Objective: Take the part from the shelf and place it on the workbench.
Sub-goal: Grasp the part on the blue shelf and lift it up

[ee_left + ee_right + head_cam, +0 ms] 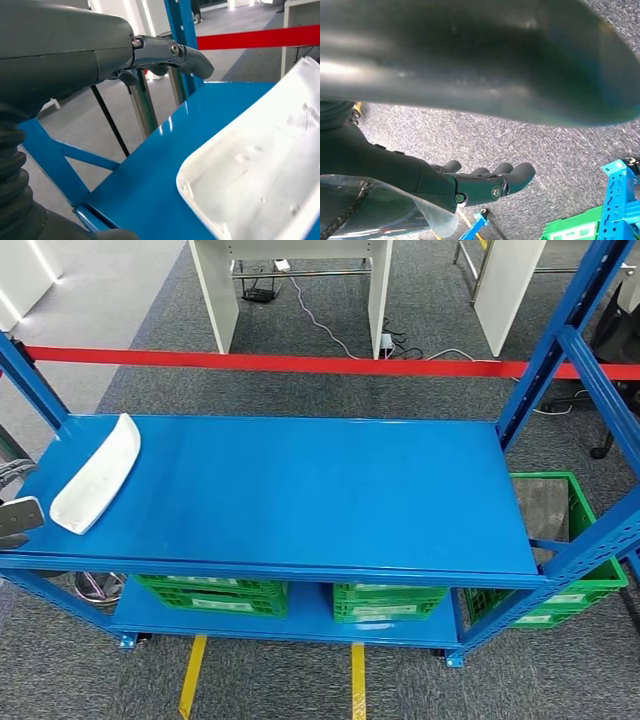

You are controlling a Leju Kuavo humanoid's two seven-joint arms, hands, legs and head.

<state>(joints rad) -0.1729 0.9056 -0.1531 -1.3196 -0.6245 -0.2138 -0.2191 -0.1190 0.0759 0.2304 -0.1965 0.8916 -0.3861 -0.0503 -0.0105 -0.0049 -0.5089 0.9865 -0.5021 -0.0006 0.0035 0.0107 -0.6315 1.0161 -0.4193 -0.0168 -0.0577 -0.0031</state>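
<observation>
The blue shelf (pixel 302 490) spans the head view, its posts rising at 10 and 2 o'clock. Behind it a red barrier tape (pixel 302 363) stretches across grey carpet, with white furniture legs (pixel 219 300) and cables beyond at 12 o'clock. Green crates (pixel 215 595) sit on the lower tier, another at 4 o'clock; their white labels are too small to read. The white curved part (pixel 96 475) lies at 9 o'clock on the shelf's top board. The left hand (pixel 166 52) hangs just beside the part, fingers extended, holding nothing. The right hand (pixel 486 182) hangs over the carpet, fingers straight and together, empty.
</observation>
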